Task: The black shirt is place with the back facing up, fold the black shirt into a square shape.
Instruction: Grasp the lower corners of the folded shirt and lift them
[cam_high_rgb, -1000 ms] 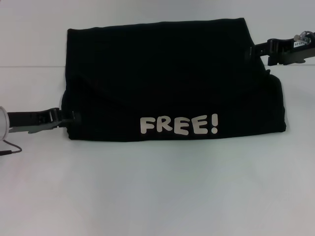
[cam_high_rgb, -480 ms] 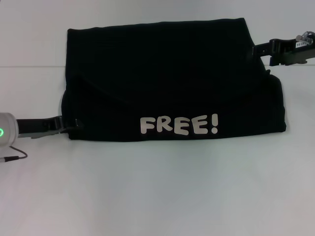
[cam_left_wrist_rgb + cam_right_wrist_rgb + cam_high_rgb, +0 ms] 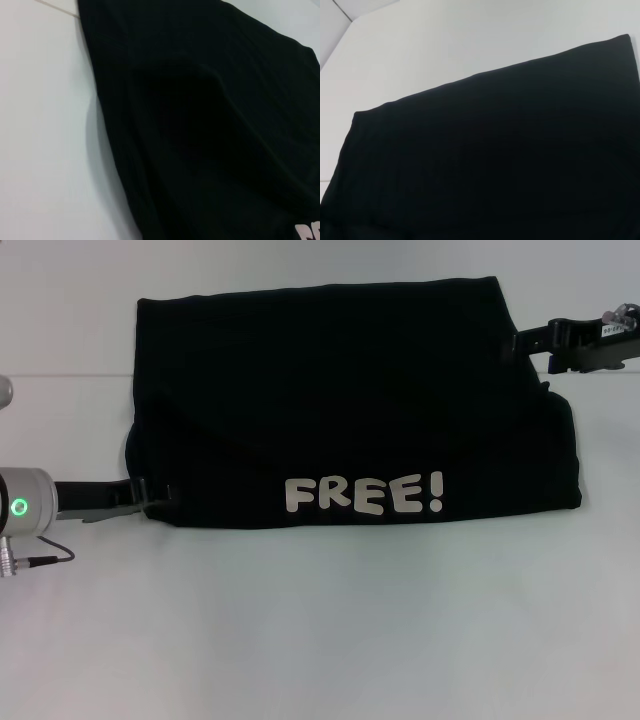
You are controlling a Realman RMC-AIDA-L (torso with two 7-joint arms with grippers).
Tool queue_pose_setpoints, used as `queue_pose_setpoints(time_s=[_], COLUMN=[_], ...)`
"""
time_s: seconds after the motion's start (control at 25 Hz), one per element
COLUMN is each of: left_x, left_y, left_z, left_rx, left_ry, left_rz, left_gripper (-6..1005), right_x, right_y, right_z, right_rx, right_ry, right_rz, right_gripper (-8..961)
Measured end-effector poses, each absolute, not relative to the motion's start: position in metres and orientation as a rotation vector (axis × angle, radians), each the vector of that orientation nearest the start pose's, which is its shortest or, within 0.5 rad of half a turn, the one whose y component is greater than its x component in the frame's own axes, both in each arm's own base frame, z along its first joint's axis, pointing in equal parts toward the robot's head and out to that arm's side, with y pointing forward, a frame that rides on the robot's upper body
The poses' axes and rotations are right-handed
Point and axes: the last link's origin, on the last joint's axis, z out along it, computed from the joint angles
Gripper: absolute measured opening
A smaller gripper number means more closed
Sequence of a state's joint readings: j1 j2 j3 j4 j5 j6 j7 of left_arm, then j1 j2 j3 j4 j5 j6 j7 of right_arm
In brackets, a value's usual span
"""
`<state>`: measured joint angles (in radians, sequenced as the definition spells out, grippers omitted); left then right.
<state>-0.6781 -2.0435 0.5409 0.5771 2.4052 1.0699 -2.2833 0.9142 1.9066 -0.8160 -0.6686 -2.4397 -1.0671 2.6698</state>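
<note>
Black shirt [image 3: 340,390] is lying folded into a wide rectangle on the white table [image 3: 320,630], filling the middle and far part of the head view, with pale "FREE!" lettering [image 3: 363,495] showing face up along its near edge. Its far edge is running straight; its near corners are rounding and bulging slightly, and a soft diagonal crease is crossing the left half. Left gripper [image 3: 150,495] is reaching in low from the left, its tips touching the shirt's near-left corner just at the fabric edge; the jaws are about half open, and whether any cloth is pinched cannot be told. A green ring light [image 3: 19,508] is glowing on the left wrist housing, with a thin cable [image 3: 45,560] trailing beneath. Right gripper [image 3: 520,340] is sitting at the shirt's far-right edge, tips meeting the fabric; its opening cannot be told. Left wrist view is showing a mounded fold of shirt [image 3: 200,130] against table; right wrist view is showing flat shirt [image 3: 490,160] and its straight edge.
</note>
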Motion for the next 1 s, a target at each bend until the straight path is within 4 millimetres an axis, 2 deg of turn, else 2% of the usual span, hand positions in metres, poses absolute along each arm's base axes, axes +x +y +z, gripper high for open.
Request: queue_pose_setpoints(time_s=[0.08,0.36,0.52,0.72,0.84,1.0], left_x=[-0.312,-0.311,-0.308,-0.304,-0.3,-0.295], left_y=[0.394,0.394,0.393,0.393,0.397,0.401], left_z=[0.011,0.013,0.016,0.02,0.021,0.021], left_rx=[-2.003,-2.002,-2.009,-2.018,-2.024,-2.036], left_ry=[-1.663,-1.675,-1.709,-1.72,-1.709,-1.693], left_rz=[-0.375,-0.38,-0.396,-0.406,-0.409,-0.41], left_gripper=[408,165,14,14,15,15], right_x=[0.21,0.213,0.225,0.255,0.271,0.282], right_y=[0.479,0.477,0.465,0.442,0.433,0.429], right_z=[0.071,0.071,0.073,0.082,0.085,0.082], right_rx=[-2.028,-2.035,-2.067,-2.062,-2.032,-2.008], right_ry=[1.492,1.501,1.526,1.595,1.629,1.625], right_rz=[0.292,0.279,0.184,0.021,-0.002,-0.004], right_gripper=[827,827,826,826,827,807])
